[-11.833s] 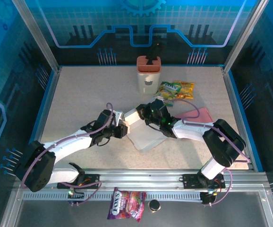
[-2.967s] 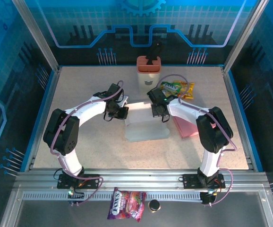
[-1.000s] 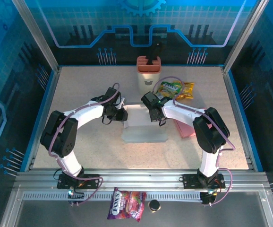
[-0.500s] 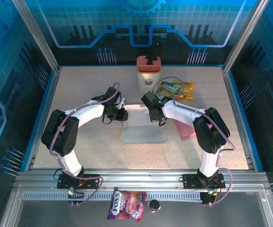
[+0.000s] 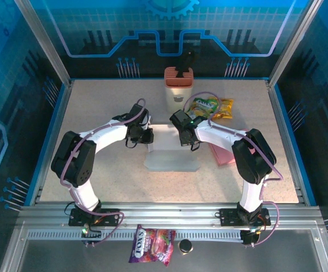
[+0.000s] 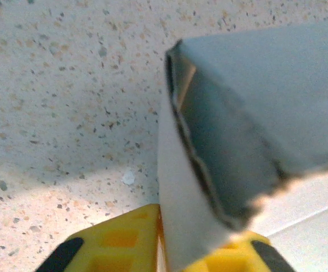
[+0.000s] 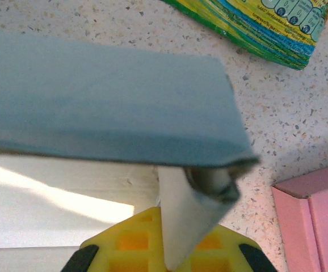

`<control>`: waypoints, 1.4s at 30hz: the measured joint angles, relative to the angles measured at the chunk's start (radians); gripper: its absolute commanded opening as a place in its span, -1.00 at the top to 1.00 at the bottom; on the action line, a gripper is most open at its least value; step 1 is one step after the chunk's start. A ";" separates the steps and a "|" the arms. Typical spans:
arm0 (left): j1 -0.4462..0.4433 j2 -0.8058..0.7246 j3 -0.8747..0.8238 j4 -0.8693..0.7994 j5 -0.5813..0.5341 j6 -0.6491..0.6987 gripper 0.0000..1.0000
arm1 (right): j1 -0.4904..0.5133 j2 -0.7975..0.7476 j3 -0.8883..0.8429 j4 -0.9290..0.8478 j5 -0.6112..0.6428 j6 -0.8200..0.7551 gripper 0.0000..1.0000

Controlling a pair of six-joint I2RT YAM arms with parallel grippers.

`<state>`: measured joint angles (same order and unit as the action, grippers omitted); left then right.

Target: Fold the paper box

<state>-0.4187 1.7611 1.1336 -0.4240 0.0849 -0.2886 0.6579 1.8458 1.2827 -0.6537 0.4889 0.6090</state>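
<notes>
The white paper box (image 5: 172, 157) lies half folded in the middle of the table, its rear wall raised. My left gripper (image 5: 147, 139) is at the box's left rear corner, and my right gripper (image 5: 185, 140) is at its right rear corner. In the left wrist view the yellow fingers (image 6: 116, 241) are shut on a white side flap of the paper box (image 6: 255, 96). The left gripper (image 6: 172, 241) pinches that flap on edge. In the right wrist view my right gripper (image 7: 172, 235) is shut on a folded white flap below the raised wall of the paper box (image 7: 96, 107).
A salmon-topped white holder (image 5: 178, 89) stands at the back. A green and yellow snack bag (image 5: 210, 107) (image 7: 266, 25) lies right of it. A flat pink box (image 5: 225, 152) (image 7: 317, 209) lies beside the right arm. A candy bag (image 5: 152, 245) and a small cap (image 5: 185, 245) lie on the front rail.
My left jaws have closed onto the box's left flap and the left wrist has crept slightly toward the back. The right gripper keeps its hold; the box has hardly moved.
</notes>
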 measured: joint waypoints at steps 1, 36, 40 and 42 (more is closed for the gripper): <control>-0.007 0.003 0.005 -0.005 -0.021 -0.017 0.88 | 0.000 0.000 0.000 0.000 0.000 0.000 1.00; -0.185 0.138 0.232 -0.326 -0.479 -0.374 0.52 | -0.013 0.000 0.000 0.012 -0.052 0.018 1.00; -0.181 0.143 0.232 -0.311 -0.471 -0.361 0.76 | -0.012 0.000 0.000 0.012 -0.052 0.018 1.00; -0.181 0.150 0.235 -0.304 -0.470 -0.355 0.95 | -0.012 0.000 0.000 0.014 -0.053 0.018 1.00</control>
<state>-0.5995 1.9114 1.3685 -0.7277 -0.3851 -0.6434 0.6460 1.8458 1.2827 -0.6399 0.4362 0.6273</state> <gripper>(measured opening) 0.105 0.058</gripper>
